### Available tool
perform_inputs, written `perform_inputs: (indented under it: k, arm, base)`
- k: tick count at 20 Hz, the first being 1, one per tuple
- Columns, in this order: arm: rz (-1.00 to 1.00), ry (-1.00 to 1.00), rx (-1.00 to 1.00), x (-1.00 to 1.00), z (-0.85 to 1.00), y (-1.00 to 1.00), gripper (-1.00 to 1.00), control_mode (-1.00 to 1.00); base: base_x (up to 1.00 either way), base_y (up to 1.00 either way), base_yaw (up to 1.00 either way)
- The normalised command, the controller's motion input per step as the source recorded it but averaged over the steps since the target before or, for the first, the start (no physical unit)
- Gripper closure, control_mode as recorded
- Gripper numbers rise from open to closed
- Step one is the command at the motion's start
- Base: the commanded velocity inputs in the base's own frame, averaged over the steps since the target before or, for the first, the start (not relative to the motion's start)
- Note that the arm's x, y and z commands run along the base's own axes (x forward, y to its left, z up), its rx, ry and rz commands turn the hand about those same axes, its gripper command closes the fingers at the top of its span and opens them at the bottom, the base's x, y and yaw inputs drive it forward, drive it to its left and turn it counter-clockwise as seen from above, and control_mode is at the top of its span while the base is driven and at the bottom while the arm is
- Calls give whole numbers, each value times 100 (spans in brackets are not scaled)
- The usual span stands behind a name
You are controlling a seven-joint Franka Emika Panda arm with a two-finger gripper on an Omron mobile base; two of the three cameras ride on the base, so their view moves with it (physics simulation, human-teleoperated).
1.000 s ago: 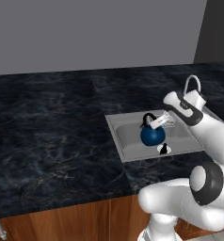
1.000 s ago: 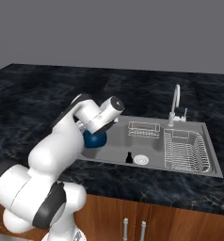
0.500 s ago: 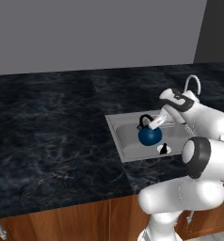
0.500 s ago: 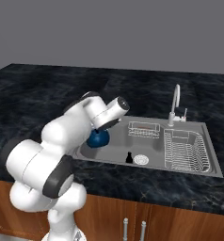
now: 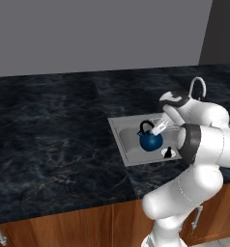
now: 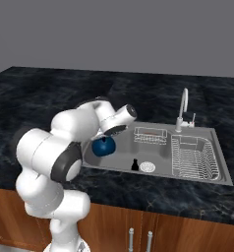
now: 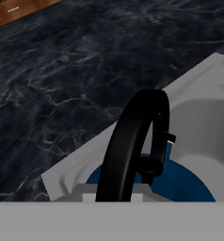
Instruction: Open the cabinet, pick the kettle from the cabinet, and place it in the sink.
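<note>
The kettle [image 5: 150,141] hangs over the sink [image 5: 129,149] near its left wall; the hand [image 5: 158,130] grips its handle.

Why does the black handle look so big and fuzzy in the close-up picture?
Hand view: the camera sits right by the kettle's black handle, so it looms large with soft edges. Left base view: the kettle is small and crisp over the sink. Right base view: even light, faint shadows under the faucet.
</note>
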Motion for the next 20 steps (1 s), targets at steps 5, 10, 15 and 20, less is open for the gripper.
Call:
perform_inputs:
  k: [5, 10, 15, 20]
  arm:
    - [7, 0, -2, 22, -27, -5, 100, -100]
    - [7, 4, 0, 23, -20, -8, 100, -100]
    - [6, 1, 0, 21, -28, -2, 100, -100]
    - [3, -4, 1, 24, -19, -2, 100, -100]
  base:
    - [0, 0, 0]
    - [0, 0, 0]
    - [0, 0, 0]
    - [0, 0, 0]
